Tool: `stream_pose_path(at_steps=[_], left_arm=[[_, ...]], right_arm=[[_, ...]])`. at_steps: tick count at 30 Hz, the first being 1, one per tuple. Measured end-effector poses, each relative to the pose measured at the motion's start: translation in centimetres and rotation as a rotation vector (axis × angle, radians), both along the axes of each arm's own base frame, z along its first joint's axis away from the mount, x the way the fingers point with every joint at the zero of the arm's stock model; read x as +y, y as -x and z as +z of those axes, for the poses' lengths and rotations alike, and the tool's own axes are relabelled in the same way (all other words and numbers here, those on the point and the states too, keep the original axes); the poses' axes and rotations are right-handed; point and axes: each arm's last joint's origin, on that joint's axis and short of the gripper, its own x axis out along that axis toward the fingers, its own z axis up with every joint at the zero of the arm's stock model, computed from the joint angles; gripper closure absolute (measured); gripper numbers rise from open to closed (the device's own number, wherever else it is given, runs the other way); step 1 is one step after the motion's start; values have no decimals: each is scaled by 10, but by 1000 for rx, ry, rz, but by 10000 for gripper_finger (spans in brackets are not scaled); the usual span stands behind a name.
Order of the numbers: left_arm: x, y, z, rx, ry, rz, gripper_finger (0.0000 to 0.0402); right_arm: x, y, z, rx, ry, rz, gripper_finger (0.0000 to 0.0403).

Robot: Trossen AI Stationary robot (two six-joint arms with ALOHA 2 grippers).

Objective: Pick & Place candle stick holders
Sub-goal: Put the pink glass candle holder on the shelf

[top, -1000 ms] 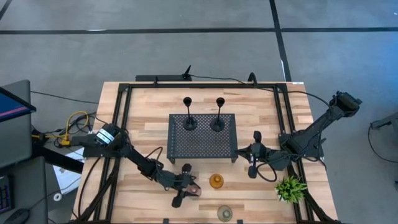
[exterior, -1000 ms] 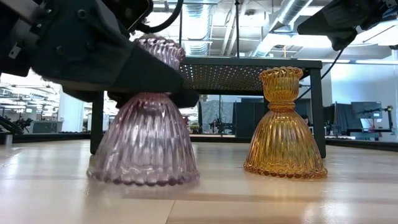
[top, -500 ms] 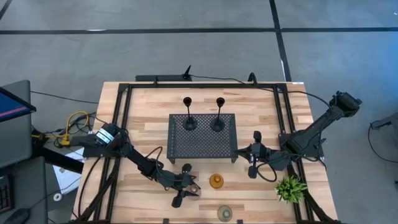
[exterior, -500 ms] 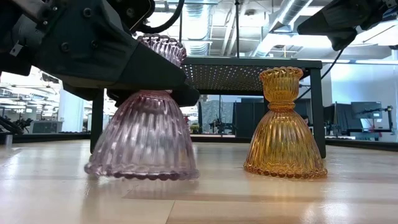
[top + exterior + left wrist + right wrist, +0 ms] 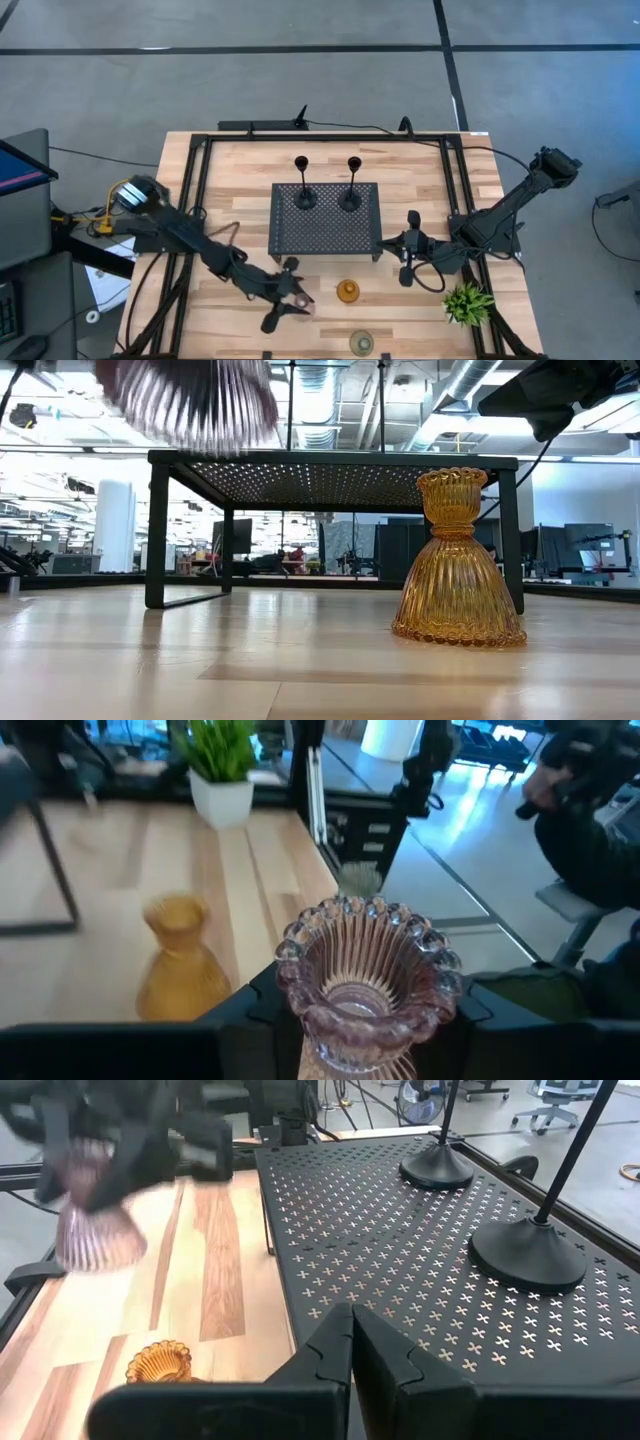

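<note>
While the left gripper (image 5: 289,303) clamps its fingers (image 5: 240,1015) on the neck of the ribbed pink glass candle holder (image 5: 365,985), that holder hangs clear above the wooden desk (image 5: 230,210) near its front edge, showing only as a blur at the top of the low view (image 5: 190,400). The ribbed amber glass holder (image 5: 347,291) stands upright on the desk just in front of the black perforated rectangular tray (image 5: 325,235). Two slim black stemmed holders (image 5: 303,190) stand side by side at the tray's rear edge. The squat green glass holder (image 5: 361,342) sits at the desk's front edge. The right gripper (image 5: 406,246), fingers pressed together and empty, waits beside the tray's right edge, near the small green spiky plant (image 5: 467,301).
</note>
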Motion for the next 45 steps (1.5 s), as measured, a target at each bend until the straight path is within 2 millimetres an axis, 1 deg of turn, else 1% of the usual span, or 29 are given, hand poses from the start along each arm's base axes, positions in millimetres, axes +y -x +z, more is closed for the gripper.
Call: stream_pose_path(at_steps=[7, 12, 16, 19, 25, 28, 31, 36, 38, 41, 43, 45], left_arm=[[31, 26, 47, -89, -23, 46, 255], [56, 39, 65, -98, -54, 194, 269], [72, 42, 71, -110, -77, 285, 259], [82, 37, 71, -106, -82, 331, 253], [100, 26, 60, -32, -131, 426, 270], [106, 23, 58, -16, -142, 484, 260], [110, 23, 55, 17, -158, 521, 250], [112, 23, 50, 65, -174, 572, 268], [112, 24, 48, 77, -183, 583, 270], [113, 24, 46, 81, -188, 612, 259], [115, 25, 39, 96, -204, 643, 250], [116, 27, 32, 112, -209, 674, 249]], right_arm=[[0, 0, 0, 0, 0, 0, 403], [0, 0, 0, 0, 0, 0, 403], [0, 0, 0, 0, 1, 0, 403], [0, 0, 0, 0, 1, 0, 403], [0, 0, 0, 2, 0, 1, 403], [0, 0, 0, 3, 1, 1, 403], [0, 0, 0, 5, -1, 7, 403], [1, 0, -1, 10, -7, 21, 403], [1, 0, 0, 10, -7, 21, 403], [1, 0, 0, 10, -7, 21, 403], [1, 0, -1, 10, -7, 21, 403], [1, 0, 0, 9, -7, 21, 403]])
